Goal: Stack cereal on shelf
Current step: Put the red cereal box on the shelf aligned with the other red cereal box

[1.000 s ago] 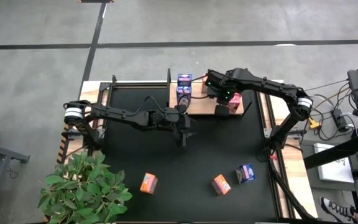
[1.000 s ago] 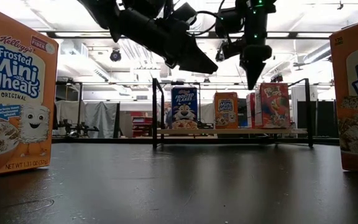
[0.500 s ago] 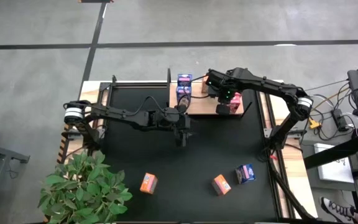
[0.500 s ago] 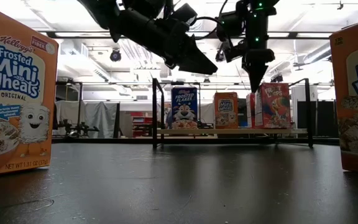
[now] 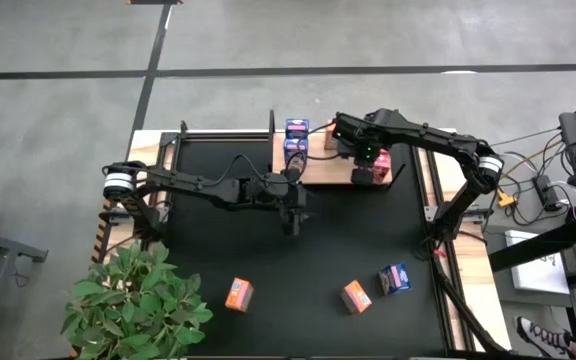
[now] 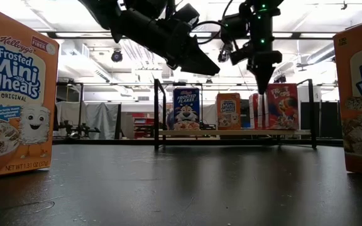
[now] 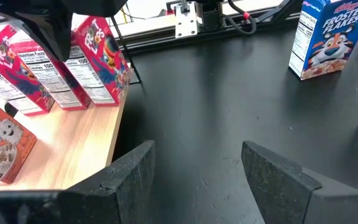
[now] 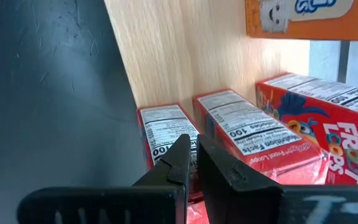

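The black mat (image 5: 298, 250) is covering the table, and behind it in the low view a bright room with ceiling lights is showing. Nearest to the camera, three cereal boxes are lying loose on the mat: an orange box (image 5: 239, 294), a second orange box (image 5: 355, 297) and a blue box (image 5: 395, 278) just beside it. These are well apart from both arms.

Farther back, the left gripper (image 5: 293, 212) is hanging over the middle of the mat, its fingers (image 7: 135, 171) standing apart and holding nothing. It is pointing toward the loose boxes, so I judge it is the nearer arm for the next pick.

At the far edge, the shelf (image 5: 333, 172) is carrying the other boxes upright: two blue ones (image 6: 186, 108), an orange one (image 6: 228, 111) and three red boxes (image 8: 247, 127) side by side. The right gripper (image 6: 260, 85) is hovering just above the red boxes, its fingers (image 8: 179, 163) pressed together and empty. The red boxes are standing directly below its tips, their long sides running across the board. Any move down would strike a box top, so I think it should rise first.
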`<control>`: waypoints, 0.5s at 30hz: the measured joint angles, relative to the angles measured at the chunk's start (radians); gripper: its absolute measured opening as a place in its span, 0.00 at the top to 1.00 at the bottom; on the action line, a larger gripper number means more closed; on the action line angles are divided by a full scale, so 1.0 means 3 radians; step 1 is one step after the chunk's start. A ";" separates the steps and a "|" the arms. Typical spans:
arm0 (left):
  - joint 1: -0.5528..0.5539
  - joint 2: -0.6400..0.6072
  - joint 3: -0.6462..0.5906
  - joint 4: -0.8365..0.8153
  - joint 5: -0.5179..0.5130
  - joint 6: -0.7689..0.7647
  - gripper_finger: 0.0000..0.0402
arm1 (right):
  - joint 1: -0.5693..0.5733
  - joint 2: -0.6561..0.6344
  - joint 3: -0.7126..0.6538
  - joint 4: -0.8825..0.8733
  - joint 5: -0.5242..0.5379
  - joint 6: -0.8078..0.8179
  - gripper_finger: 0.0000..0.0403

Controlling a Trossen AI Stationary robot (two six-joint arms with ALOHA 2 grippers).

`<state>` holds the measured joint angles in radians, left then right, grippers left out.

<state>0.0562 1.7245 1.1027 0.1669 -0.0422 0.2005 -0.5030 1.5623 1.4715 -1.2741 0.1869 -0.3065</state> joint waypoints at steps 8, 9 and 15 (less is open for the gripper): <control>0.0000 0.0000 0.0000 -0.0011 0.0000 0.0000 0.44 | 0.0001 -0.0001 0.0004 -0.0012 -0.0001 -0.0073 0.96; 0.0000 0.0000 0.0001 -0.0011 0.0000 0.0000 0.44 | 0.0001 -0.0001 0.0011 -0.0012 -0.0001 -0.0080 0.96; -0.0001 0.0000 0.0001 -0.0011 0.0000 0.0000 0.44 | 0.0001 -0.0008 0.0094 -0.0005 -0.0001 -0.0085 0.96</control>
<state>0.0559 1.7245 1.1028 0.1635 -0.0422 0.2005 -0.5026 1.5599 1.4998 -1.2755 0.1867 -0.3319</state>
